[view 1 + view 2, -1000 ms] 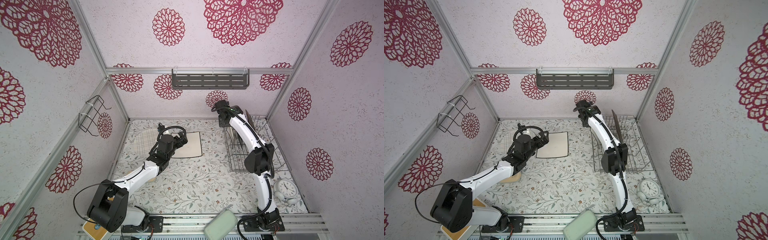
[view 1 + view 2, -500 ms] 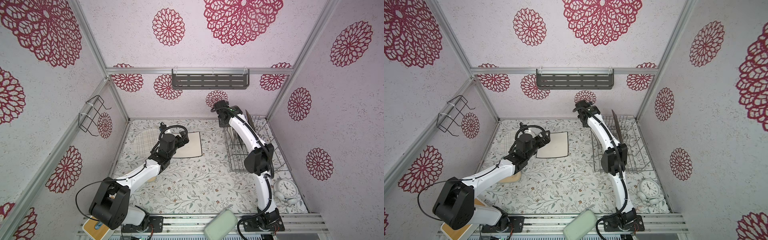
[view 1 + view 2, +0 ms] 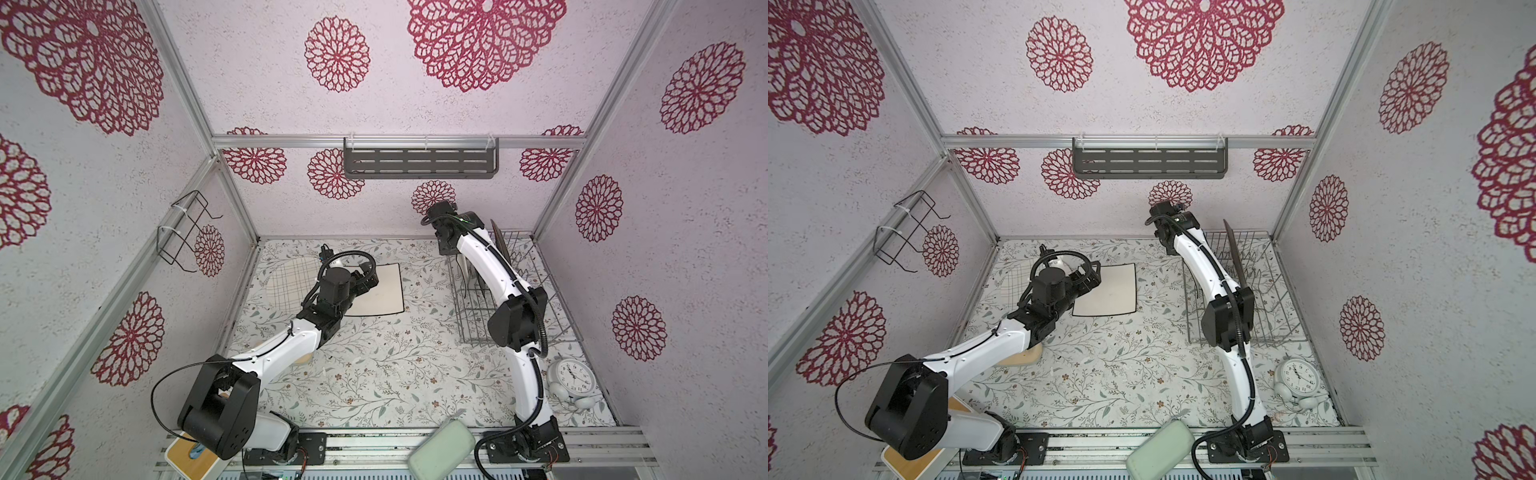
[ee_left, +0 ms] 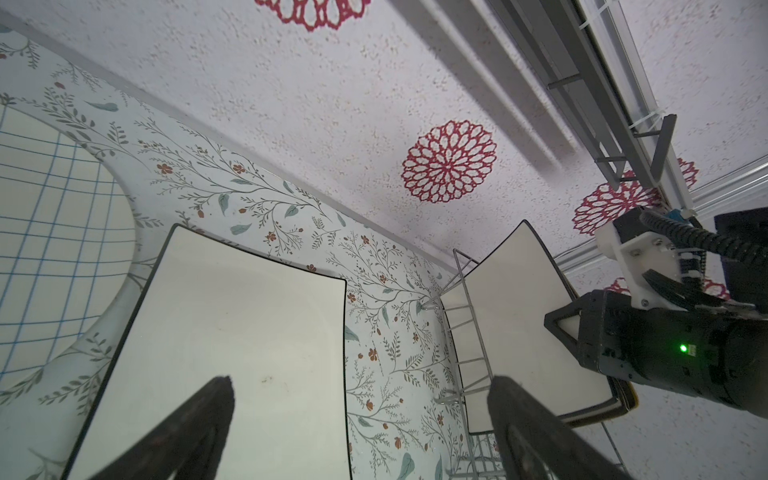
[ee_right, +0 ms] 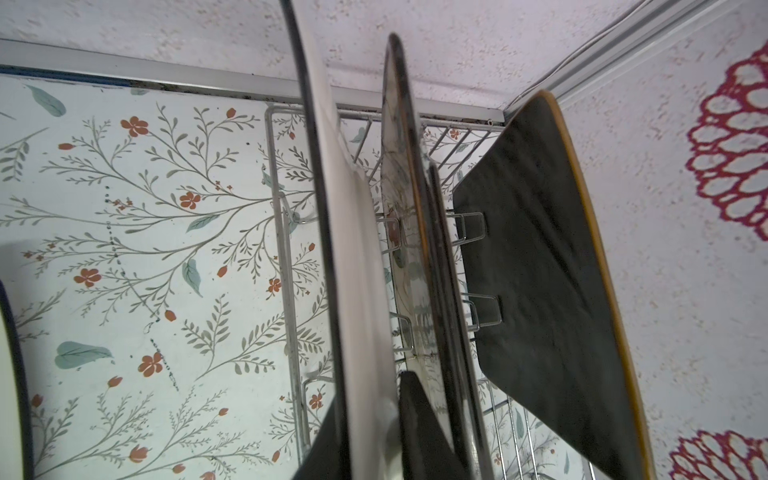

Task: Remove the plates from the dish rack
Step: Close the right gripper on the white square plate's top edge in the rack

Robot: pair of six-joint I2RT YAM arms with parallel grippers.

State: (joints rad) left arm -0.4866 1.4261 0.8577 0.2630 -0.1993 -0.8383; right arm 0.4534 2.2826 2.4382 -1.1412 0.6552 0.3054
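While the left tool (image 4: 360,381) hangs wide open and holds nothing just above the white rounded-square plate with a black rim (image 4: 232,324), which lies flat on the floral-patterned table (image 3: 374,374), the right tool (image 5: 370,399) is closing around a second white black-rimmed plate (image 5: 353,249), with one finger on each side near its upper edge. That second plate stands on edge at the left end of the large silver wire dish rack (image 3: 552,307), which sits at the far right of the table in both top views. Just beside it in the rack, across a narrow gap, a glossy cream floral plate (image 5: 405,257) stands upright. Past that, a dark brown rounded-square plate (image 5: 532,270) leans tilted towards the right wall, propped on the prongs. At the far left of the table the round cream plate with dark grid lines (image 3: 291,278) lies flat, just beside the flat white one. Whether those two touch I cannot tell. A white alarm clock (image 3: 573,378) lies on the table near the rack's front corner.
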